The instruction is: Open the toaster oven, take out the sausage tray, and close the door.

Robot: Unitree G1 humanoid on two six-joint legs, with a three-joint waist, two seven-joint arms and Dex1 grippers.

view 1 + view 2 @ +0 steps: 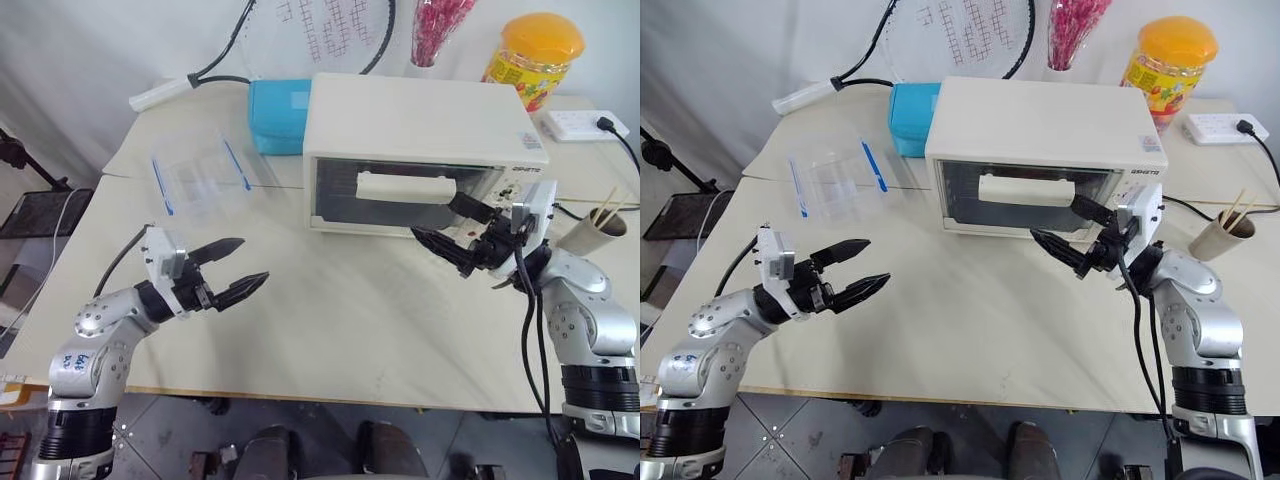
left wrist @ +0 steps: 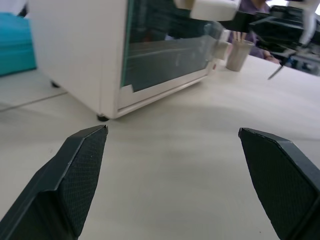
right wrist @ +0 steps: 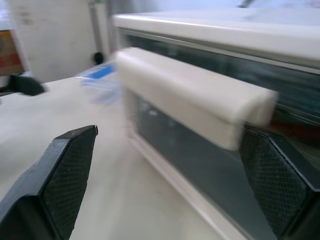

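A: Where does the toaster oven [image 1: 425,150] sit?

B: Toward the far edge of the table [image 1: 330,330], right of its middle, with the glass front facing the near edge. The door [image 1: 400,195] is shut, its cream bar handle [image 1: 405,187] lying across the upper part of the glass.

A: And the sausage tray?

B: It cannot be made out; the glass is dark, and the left wrist view shows just a rack-like line behind it.

A: The right gripper [image 1: 462,233]?

B: It hangs just in front of the door's right part, fingers spread wide. One finger reaches near the handle's right end, the other lies lower, above the tabletop. In the right wrist view the handle runs across between the two black fingers [image 3: 65,175]; whether either one touches it cannot be told.

A: The left gripper [image 1: 232,268]?

B: Also wide open and empty, over the near-left part of the table, well apart from the oven and pointing toward it.

A: What else is on the table?

B: A clear plastic container [image 1: 200,172] with blue clips at the far-left, a blue box [image 1: 278,115] touching the oven's left side, a yellow-lidded jar [image 1: 535,55] behind the oven, a white power strip [image 1: 585,125] at the far-right corner, and a paper cup [image 1: 590,235] with sticks near the right edge.
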